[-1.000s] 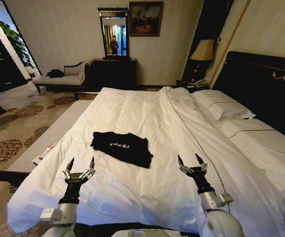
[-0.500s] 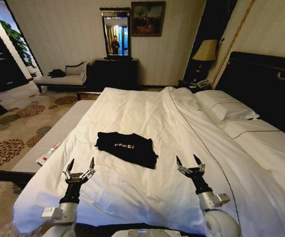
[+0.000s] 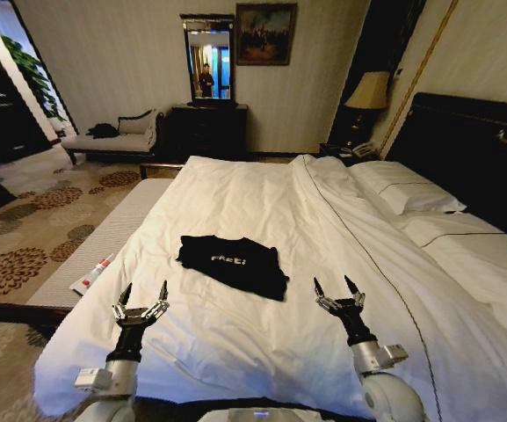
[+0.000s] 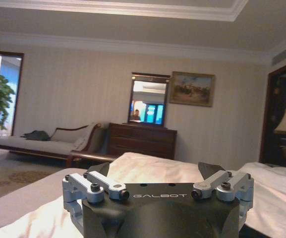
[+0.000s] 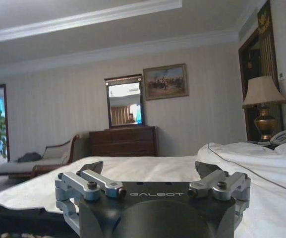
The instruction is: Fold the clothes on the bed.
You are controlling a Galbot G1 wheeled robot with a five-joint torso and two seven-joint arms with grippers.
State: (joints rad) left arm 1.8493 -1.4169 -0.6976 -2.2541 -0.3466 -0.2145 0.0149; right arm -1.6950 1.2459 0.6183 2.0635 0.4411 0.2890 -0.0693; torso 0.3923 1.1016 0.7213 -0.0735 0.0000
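With the black T-shirt [image 3: 232, 263] lying flat on the bed [image 3: 262, 202] at about 12 o'clock, between and beyond the left gripper [image 3: 141, 299] and right gripper [image 3: 337, 293], whose jaws are spread, the approach should probably finish squarely before either arm reaches out.

From my remote seat, the T-shirt [image 3: 233, 263] lay on the duvet [image 3: 262, 202] near the bed's [image 3: 464, 264] foot, pillows [image 3: 409, 195] at right before the headboard [image 3: 477, 149]. Both grippers, left [image 3: 141, 295] and right [image 3: 338, 290], hung spread just before it, well apart.
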